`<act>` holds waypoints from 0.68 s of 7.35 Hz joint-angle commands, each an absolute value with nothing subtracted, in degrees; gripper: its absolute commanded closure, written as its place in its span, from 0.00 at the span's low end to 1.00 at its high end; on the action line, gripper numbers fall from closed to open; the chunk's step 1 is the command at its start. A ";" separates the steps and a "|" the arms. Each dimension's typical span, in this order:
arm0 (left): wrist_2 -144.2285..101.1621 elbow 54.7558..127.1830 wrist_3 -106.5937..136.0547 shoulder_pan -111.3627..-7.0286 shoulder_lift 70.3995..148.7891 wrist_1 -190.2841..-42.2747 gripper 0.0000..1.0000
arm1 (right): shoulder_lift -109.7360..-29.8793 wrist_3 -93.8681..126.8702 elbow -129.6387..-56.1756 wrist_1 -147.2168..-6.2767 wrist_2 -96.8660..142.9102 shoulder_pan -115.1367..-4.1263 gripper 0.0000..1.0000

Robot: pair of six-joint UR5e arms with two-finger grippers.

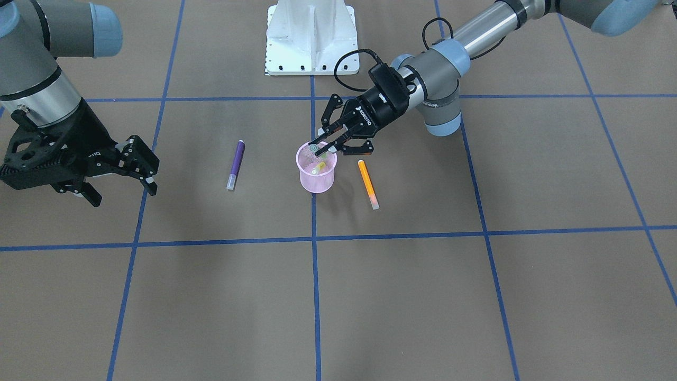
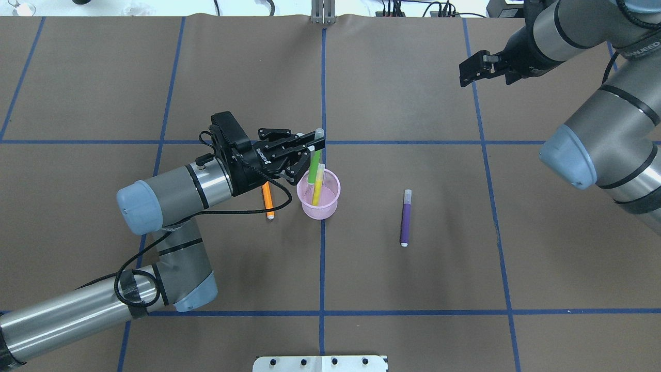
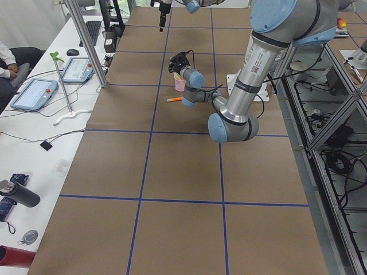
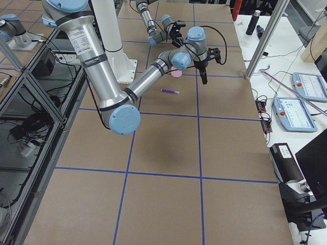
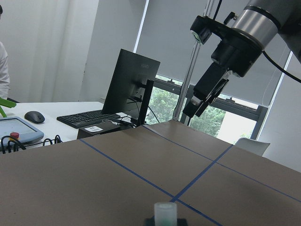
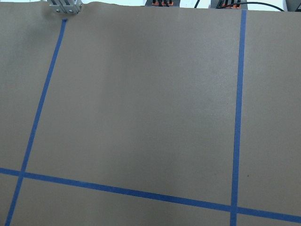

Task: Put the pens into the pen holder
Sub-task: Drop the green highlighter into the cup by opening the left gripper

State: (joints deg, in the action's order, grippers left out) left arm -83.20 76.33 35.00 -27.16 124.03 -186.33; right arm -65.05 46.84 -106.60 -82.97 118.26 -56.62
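The pink mesh pen holder (image 1: 316,177) (image 2: 330,205) stands near the table's middle. A yellow-green pen (image 2: 317,186) stands inside it. My left gripper (image 1: 321,147) (image 2: 311,150) is over the holder's rim, shut on a green pen (image 2: 314,168). The pen tilts, with its lower end inside the holder and its clear cap (image 5: 165,212) sticking out past the fingers. An orange pen (image 1: 368,184) (image 2: 267,202) lies flat beside the holder, partly under the left gripper. A purple pen (image 1: 236,164) (image 2: 406,217) lies flat on the other side. My right gripper (image 1: 125,191) (image 2: 472,70) is open and empty, held high and far from the pens.
The white robot base plate (image 1: 312,37) (image 2: 320,363) sits at the table's robot side. Blue tape lines grid the brown table. A side desk with a keyboard, tablets and a seated person (image 3: 8,60) runs along the far edge.
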 commanded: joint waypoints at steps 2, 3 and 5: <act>-82.44 74.53 35.50 -26.64 125.51 -186.24 0.01 | -64.87 46.93 -106.61 -82.97 118.21 -56.60 0.00; -82.53 74.97 35.94 -26.37 125.42 -186.15 0.01 | -64.60 47.46 -106.61 -82.97 118.21 -56.51 0.00; -82.79 75.59 41.26 -27.24 124.98 -183.54 0.01 | -64.34 50.25 -106.61 -83.32 118.39 -55.38 0.00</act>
State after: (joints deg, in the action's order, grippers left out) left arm -82.54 75.30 37.30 -26.71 125.31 -185.23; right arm -64.46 48.31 -106.61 -83.05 118.26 -55.98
